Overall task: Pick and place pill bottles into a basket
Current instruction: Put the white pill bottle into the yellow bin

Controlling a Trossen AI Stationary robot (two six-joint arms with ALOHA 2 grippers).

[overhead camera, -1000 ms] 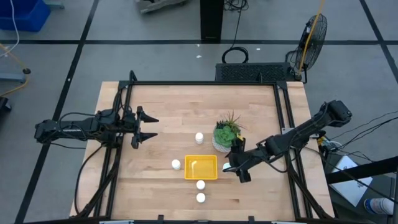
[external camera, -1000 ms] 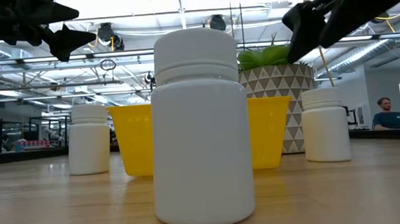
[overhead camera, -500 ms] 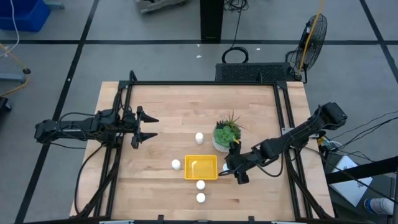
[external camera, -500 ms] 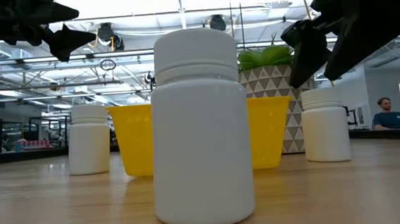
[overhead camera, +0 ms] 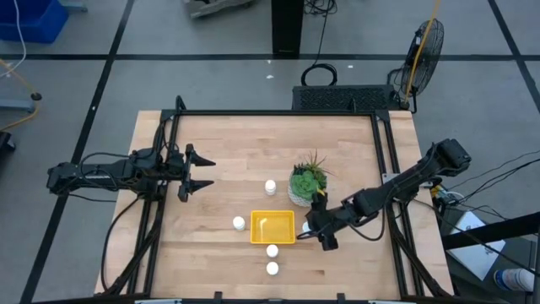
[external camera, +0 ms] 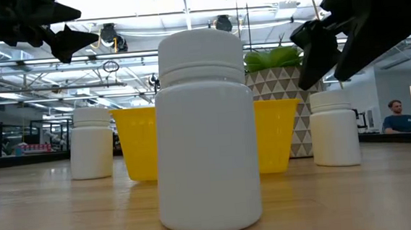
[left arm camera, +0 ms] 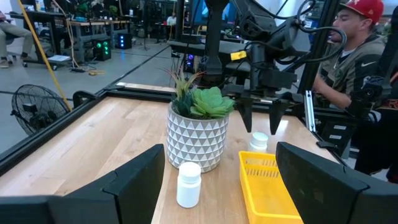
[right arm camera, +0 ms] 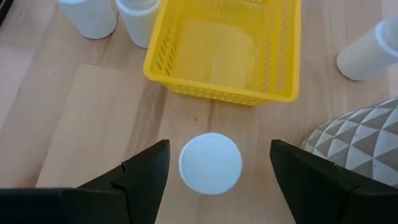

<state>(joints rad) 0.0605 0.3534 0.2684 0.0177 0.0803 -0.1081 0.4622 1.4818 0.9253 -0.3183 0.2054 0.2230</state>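
high view – wooden table [overhead camera: 228, 143], grey floor [overhead camera: 211, 34], fan [overhead camera: 424, 46]

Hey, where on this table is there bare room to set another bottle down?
Bare wood lies along the table's far edge behind the plant pot, and in the near left corner. It is crowded around the yellow basket: pill bottles stand on three sides, and the open right gripper hovers over another just right of the basket.
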